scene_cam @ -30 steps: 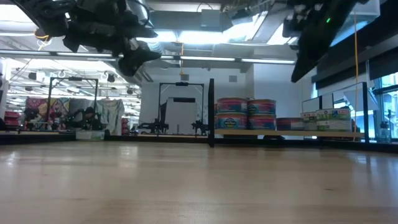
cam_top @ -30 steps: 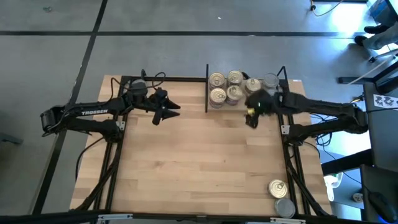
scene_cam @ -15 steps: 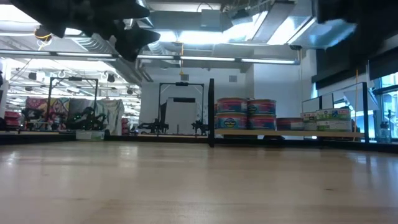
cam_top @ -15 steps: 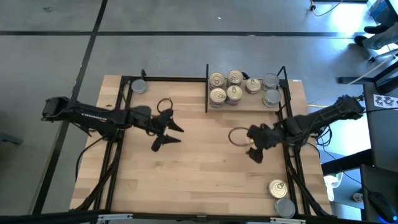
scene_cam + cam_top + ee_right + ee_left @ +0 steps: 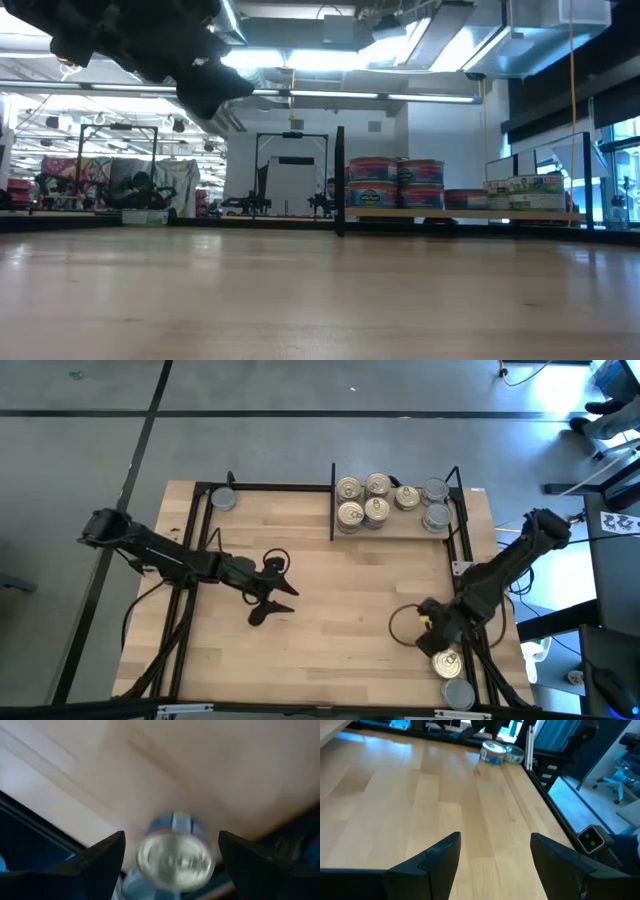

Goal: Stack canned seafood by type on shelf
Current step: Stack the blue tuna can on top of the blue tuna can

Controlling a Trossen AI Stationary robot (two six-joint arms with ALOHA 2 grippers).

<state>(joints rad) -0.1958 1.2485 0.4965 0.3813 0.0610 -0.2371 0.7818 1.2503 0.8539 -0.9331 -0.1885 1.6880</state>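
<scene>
Two loose tins sit at the high view's lower right: we judge the gold-lidded tin [image 5: 446, 661] next, just below the right end effector [image 5: 432, 643], spread and empty. Left end effector [image 5: 268, 600], spread, hangs well apart.

the middle of the table [image 5: 330, 610] is bare wood, wide enough for me to sweep either arm across. my left gripper [image 5: 272, 603] hangs over it, fingers apart, nothing near. the shelf [image 5: 392, 532] at the far edge is crowded: tins [image 5: 377, 500] fill most of its floor, with a black divider [image 5: 332, 502] closing its left side and a thin bar along its right. my right gripper [image 5: 432, 640] is spread just above a gold tin [image 5: 446, 662] at the near right corner; a grey tin [image 5: 459, 693] sits just beside it, with the frame rail [image 5: 470, 622] tight alongside.
</scene>
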